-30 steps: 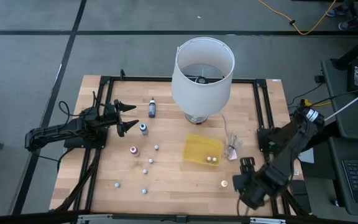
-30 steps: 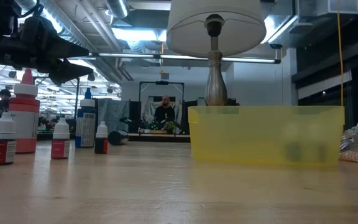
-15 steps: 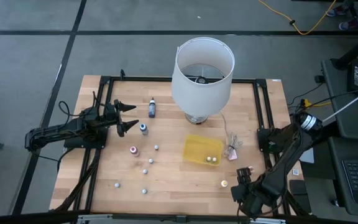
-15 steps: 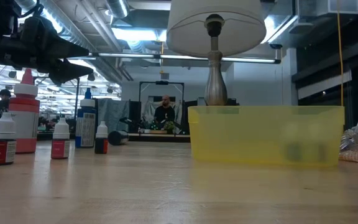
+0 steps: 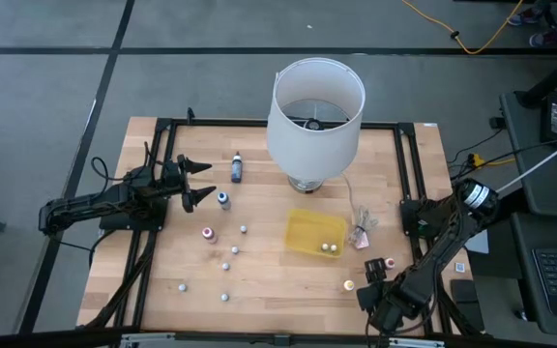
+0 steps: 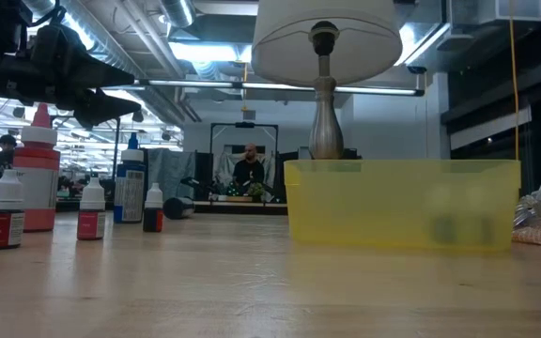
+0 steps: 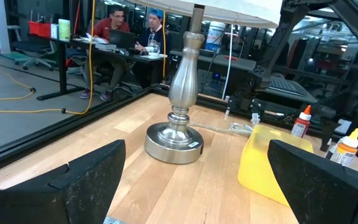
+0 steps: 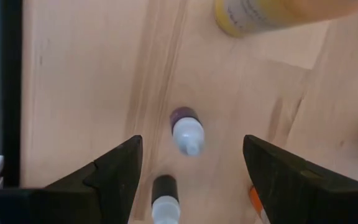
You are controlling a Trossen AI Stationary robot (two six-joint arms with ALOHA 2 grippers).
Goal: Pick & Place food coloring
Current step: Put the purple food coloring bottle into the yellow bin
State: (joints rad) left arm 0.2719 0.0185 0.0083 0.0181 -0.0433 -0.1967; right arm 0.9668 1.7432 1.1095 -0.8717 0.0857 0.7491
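Note:
The food coloring is several tiny bottles standing scattered on the wooden table: a blue one (image 5: 237, 167), a red one (image 5: 209, 233), whitish ones (image 5: 226, 265), two in the yellow tray (image 5: 307, 227), and a yellow-topped one (image 5: 349, 286) near the front right. My right gripper (image 5: 375, 282) hangs open there and points down. In its wrist view the right gripper (image 8: 191, 180) has a white-capped purple bottle (image 8: 186, 130) and a dark bottle (image 8: 165, 199) below it, both untouched. My left gripper (image 5: 206, 182) waits open and level at the table's left.
A lamp (image 5: 315, 116) with a white shade stands at the back middle. The lamp's bundled cord (image 5: 360, 233) lies right of the tray. Black frame rails (image 5: 416, 164) run along the table's sides. People sit in the room beyond (image 7: 129, 25).
My right gripper has come down toward the table at the front right corner and shifted slightly toward the table's left, still open. The left arm and the bottles have stayed put.

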